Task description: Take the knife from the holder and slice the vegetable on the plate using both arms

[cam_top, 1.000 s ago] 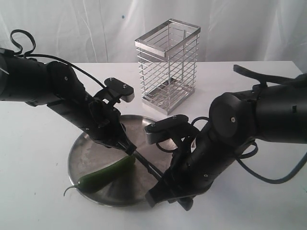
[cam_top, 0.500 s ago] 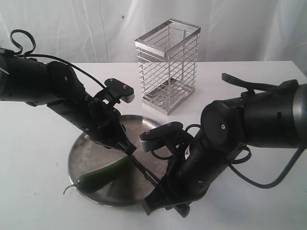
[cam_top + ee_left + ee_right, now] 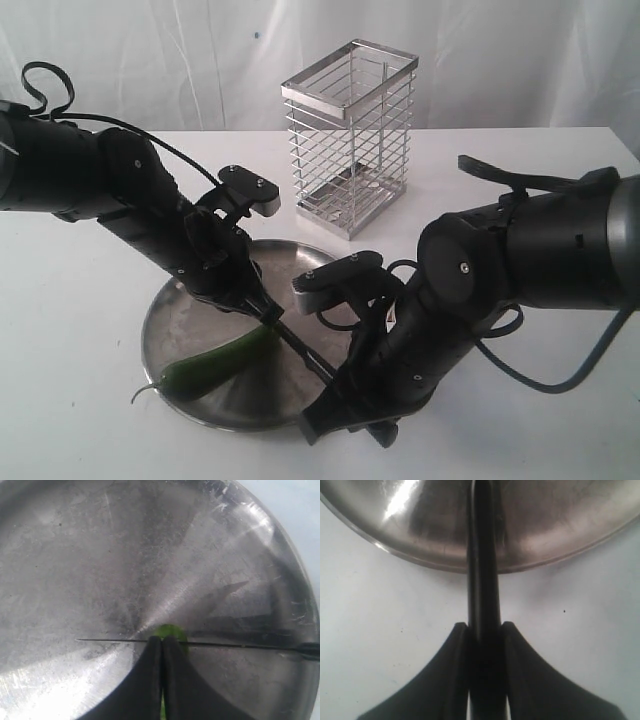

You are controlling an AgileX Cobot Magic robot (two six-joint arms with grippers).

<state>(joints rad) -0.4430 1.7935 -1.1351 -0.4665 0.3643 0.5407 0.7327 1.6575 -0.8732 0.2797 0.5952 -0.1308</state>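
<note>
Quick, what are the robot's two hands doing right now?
Left gripper: closed on the knife blade, above the chili pepper.
Right gripper: closed on the knife handle.

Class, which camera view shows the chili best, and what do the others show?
Exterior view: most of the chili lies on the plate, stem sticking out past the rim. The left wrist view shows only a green end beyond the left gripper. The right wrist view shows none of it.
</note>
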